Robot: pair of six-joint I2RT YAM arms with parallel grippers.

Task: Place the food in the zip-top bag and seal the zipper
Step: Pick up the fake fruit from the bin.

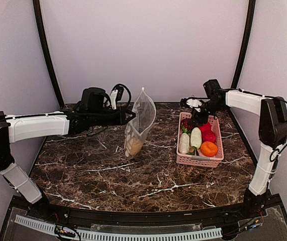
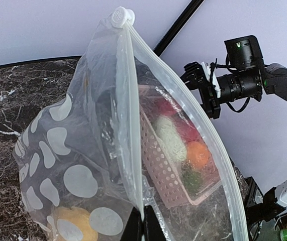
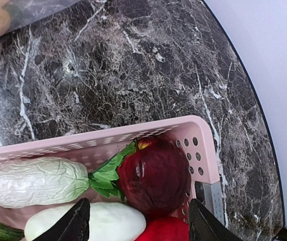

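While the left gripper [image 1: 126, 116] pinches the zip-top bag [image 1: 142, 118] upright, left of the basket [image 1: 198, 161], the right gripper [image 3: 139, 223] hangs open over the basket's far end, with the dark purple piece [image 3: 156, 173] just under it.

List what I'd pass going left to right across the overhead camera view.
left arm's white link → zip-top bag → pink basket → right arm's elbow

The left arm [image 1: 35, 126] and right arm [image 1: 244, 100] are clad in white shells between black joints — thin black cables [image 1: 130, 93] are looped at the wrists; the right gripper [image 3: 139, 223] is black-fingered.
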